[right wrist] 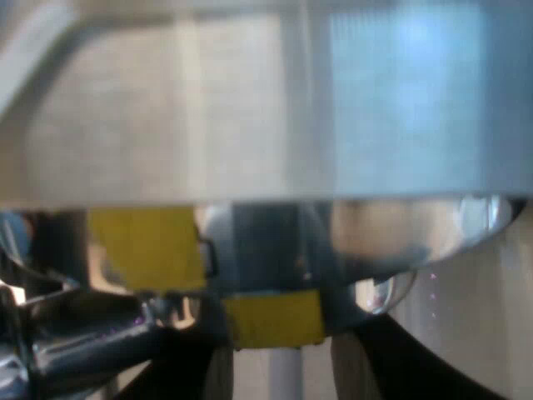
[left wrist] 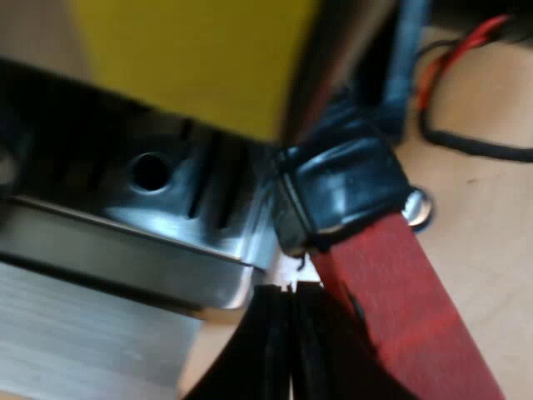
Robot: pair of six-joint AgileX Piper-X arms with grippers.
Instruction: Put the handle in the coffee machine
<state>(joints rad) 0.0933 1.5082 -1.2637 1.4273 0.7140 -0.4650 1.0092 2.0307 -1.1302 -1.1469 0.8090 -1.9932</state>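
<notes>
It looks like a workshop: a pale wooden tabletop (left wrist: 491, 250) with loose red and black wires (left wrist: 454, 57) near a shiny metal coffee machine (left wrist: 100, 242).

The handle (left wrist: 383, 267) runs glossy black into a red end. The machine (left wrist: 166, 208) is bright silver with dark slots, and one part has a yellow patch. The table (left wrist: 491, 275) is pale wood. The right wrist view gives a brushed grey band (right wrist: 266, 108) and yellow patches (right wrist: 146, 246) — possibly reflections.

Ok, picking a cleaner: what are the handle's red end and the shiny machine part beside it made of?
Red end: matte, perhaps plastic or painted wood; no glare. Machine part: likely polished metal; bright mirror-like highlights.
</notes>
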